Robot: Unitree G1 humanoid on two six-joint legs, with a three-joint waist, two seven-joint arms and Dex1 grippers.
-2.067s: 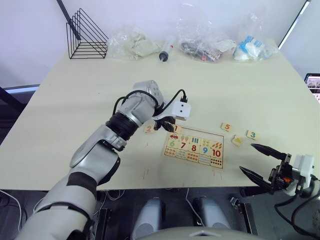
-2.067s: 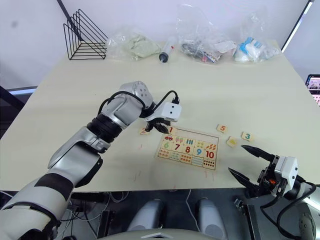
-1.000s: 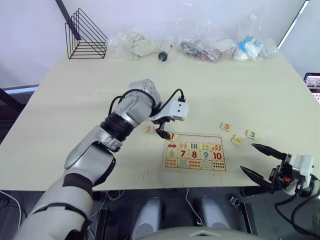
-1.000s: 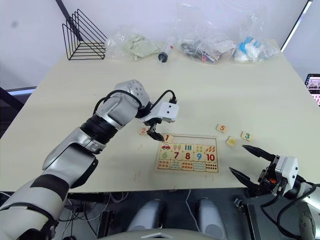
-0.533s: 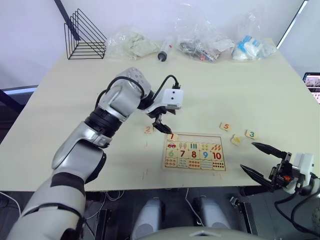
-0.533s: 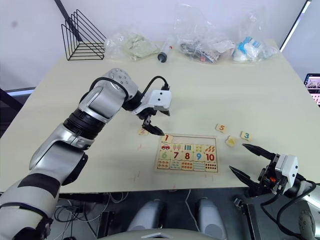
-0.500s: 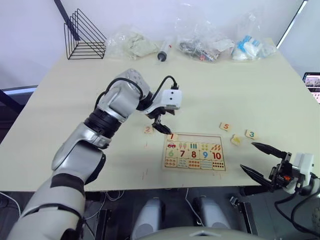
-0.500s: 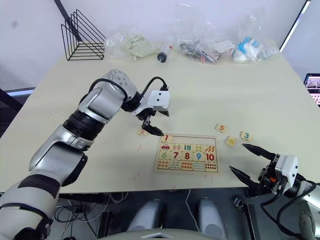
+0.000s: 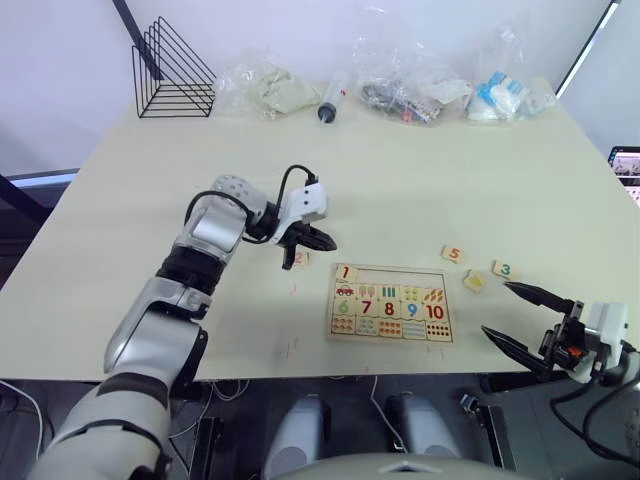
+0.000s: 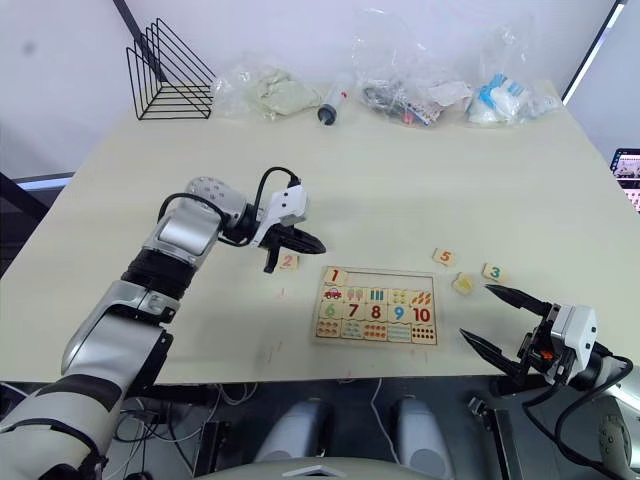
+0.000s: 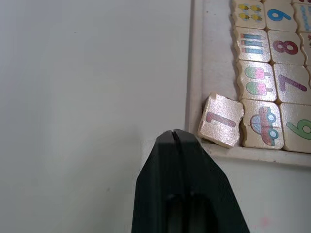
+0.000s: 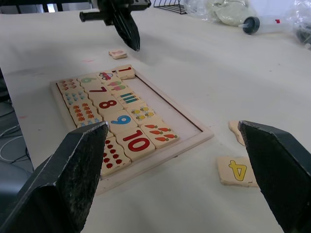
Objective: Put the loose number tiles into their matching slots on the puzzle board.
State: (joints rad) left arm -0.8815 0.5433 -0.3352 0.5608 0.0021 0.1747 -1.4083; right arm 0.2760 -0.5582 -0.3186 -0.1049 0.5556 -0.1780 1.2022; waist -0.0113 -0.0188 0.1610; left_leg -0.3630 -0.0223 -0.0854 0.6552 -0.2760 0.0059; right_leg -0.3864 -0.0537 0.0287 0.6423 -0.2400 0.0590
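- Left wrist view: my left gripper (image 11: pixel 174 133), black fingers pressed together and holding nothing, hovers just beside the light-wood tile printed 1 (image 11: pixel 221 119), tilted across the flat light-wood puzzle board's (image 11: pixel 196 73) corner rim.
- My right gripper (image 10: pixel 505 320) is spread wide, empty.

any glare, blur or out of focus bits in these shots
Left wrist view: the left claw is a dark, soft-edged mass up close, while the 1 tile has a pale sheen but its digit stays readable. Right wrist view: the right claw's fingers are big and blurred, but the puzzle board stays readable. Left eye view: the plastic bags at the far edge show bright highlights.
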